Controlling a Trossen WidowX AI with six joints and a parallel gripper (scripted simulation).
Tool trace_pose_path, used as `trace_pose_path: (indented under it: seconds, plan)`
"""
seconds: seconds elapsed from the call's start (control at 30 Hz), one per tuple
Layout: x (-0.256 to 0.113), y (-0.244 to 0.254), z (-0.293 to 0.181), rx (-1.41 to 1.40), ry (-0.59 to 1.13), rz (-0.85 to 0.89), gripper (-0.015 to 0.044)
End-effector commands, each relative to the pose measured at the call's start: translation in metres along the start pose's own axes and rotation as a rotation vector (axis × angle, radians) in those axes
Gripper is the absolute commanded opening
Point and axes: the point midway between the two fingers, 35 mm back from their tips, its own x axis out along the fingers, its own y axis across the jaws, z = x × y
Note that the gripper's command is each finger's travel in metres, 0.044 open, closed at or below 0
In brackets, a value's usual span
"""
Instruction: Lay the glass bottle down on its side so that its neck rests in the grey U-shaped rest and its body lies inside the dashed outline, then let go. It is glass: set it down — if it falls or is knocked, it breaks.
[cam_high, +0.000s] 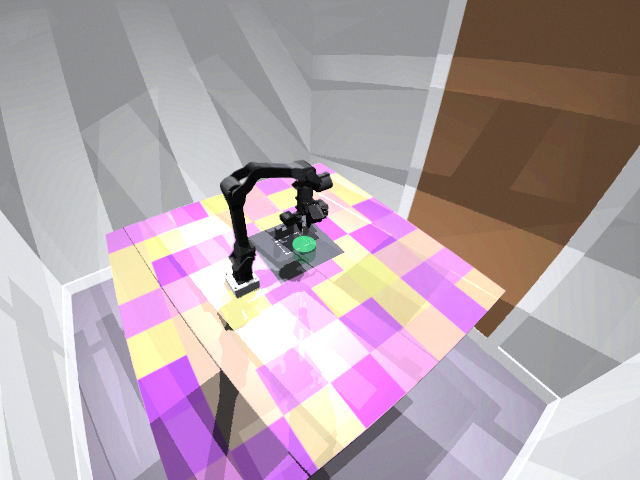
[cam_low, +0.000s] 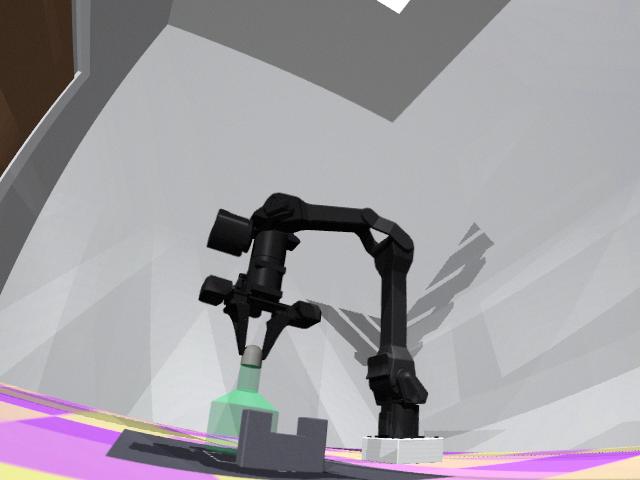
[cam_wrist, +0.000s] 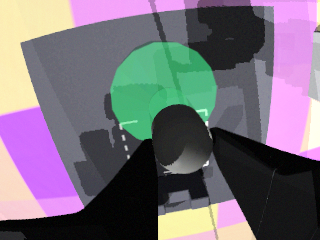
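Upright on a dark grey mat (cam_high: 328, 249) (cam_low: 135, 445) (cam_wrist: 65, 65), a green, see-through glass bottle (cam_high: 303, 244) (cam_low: 241, 408) (cam_wrist: 162, 65) is shown with its neck pointing up. Its rounded grey cap (cam_low: 251, 356) (cam_wrist: 182, 140) is gripped between the two fingertips of the black gripper (cam_low: 252, 356) (cam_wrist: 182, 140), whose jaws are partly closed, roughly a third of the way open. The gripper is pointed downward from the bent black arm (cam_high: 276, 170) (cam_low: 336, 217), which is mounted on a white base (cam_high: 247, 290) (cam_low: 421, 450). In the exterior view, part of the bottle's body is hidden by the grey U-shaped rest (cam_low: 281, 451), in whose notch nothing is laid. White dashes of the outline (cam_high: 283, 248) (cam_wrist: 124, 146) are seen on the mat, partly covered by the bottle and gripper. Beneath everything, a tabletop patterned in pink, purple, yellow and peach squares (cam_high: 361, 330) (cam_low: 46, 439) (cam_wrist: 30, 135) is seen.
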Motion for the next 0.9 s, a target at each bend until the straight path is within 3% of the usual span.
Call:
trace_pose_path:
  seconds: [0.0,0.87]
  plan:
    - [0.001,0.0,0.0,0.004,-0.003,0.0,0.0127]
    - [-0.005,0.0,-0.016,0.004,-0.02,0.0,0.0127]
